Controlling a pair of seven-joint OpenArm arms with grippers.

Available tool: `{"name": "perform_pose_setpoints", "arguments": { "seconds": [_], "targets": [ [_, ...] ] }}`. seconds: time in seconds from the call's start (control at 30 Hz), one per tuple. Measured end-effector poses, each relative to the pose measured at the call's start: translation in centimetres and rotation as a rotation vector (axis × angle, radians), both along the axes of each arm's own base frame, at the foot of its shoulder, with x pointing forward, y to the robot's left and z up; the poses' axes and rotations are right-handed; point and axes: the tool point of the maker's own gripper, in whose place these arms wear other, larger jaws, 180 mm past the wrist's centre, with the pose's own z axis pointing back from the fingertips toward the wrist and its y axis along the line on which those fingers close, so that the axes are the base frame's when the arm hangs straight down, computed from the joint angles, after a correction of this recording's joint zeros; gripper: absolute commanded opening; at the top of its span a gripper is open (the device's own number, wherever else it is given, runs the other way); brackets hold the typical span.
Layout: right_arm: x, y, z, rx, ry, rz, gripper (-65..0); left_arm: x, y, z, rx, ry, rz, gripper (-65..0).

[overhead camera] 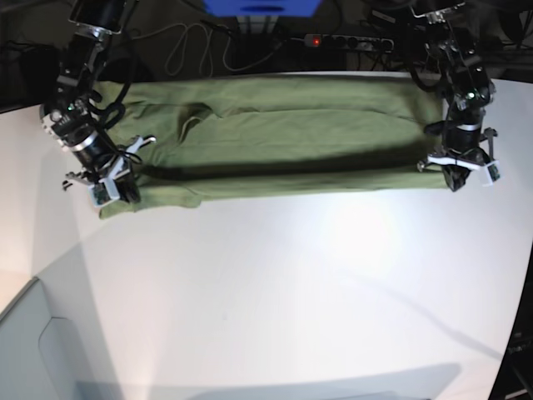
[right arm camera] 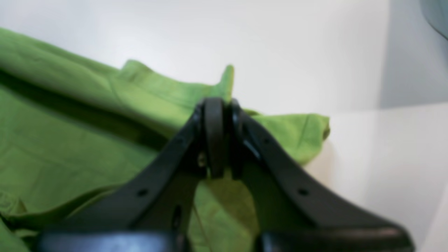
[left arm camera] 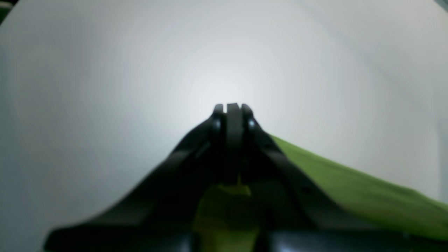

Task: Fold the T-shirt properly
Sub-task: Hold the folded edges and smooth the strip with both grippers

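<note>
White table [overhead camera: 275, 283] bears olive T-shirt [overhead camera: 275, 133]; dark cables [overhead camera: 208, 42] behind.

T-shirt [overhead camera: 275, 137]: spread lengthwise across the far part of the table [overhead camera: 291, 283], folded into a long band, near edge doubled over.
Right gripper [overhead camera: 125, 190]: at the T-shirt's near corner on the base view's left, on the cloth.
Left gripper [overhead camera: 456, 179]: at the T-shirt's near corner on the opposite end, at the cloth's edge.
Power strip [overhead camera: 346, 40]: behind the T-shirt, beyond the table's far edge.
</note>
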Motion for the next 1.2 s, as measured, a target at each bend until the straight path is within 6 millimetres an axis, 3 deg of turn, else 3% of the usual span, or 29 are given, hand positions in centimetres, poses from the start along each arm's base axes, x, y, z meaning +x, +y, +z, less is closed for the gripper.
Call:
{"name": "perform_pose_setpoints", "arguments": {
  "seconds": [0.17, 0.37, 0.5, 0.7, 1.03, 1.2],
  "targets": [
    [-1.6, 0.1, -1.3, 0.006, 0.043, -0.001, -64.9, -0.5, 0.2, -0.4, -0.015, 0.003, 0.026, -65.0],
    [-2.2, 0.4, -1.2, 0.031, 0.019, 0.002, -64.9, -1.7, -0.1, -1.5, -0.03, 0.036, 0.032, -65.0],
    [-2.1, 0.4, -1.2, 0.034, 0.014, 0.002, -64.9, -1.7, -0.1, -1.5, -0.031, 0.035, 0.034, -65.0],
    [-2.6, 0.3, -3.1, 0.056, 0.067, -0.009, -64.9, -2.3, -0.1, -1.9, -0.03, 0.051, 0.032, -65.0],
    [-1.9, 0.2, -2.6, 0.057, 0.049, -0.008, -64.9, -2.5, -0.1, -2.1, -0.03, 0.058, 0.032, -65.0],
    [-1.9, 0.1, -2.6, 0.052, 0.05, -0.008, -64.5, -3.3, 0.2, -4.0, -0.052, 0.105, 0.048, -65.0]
  ]
}}
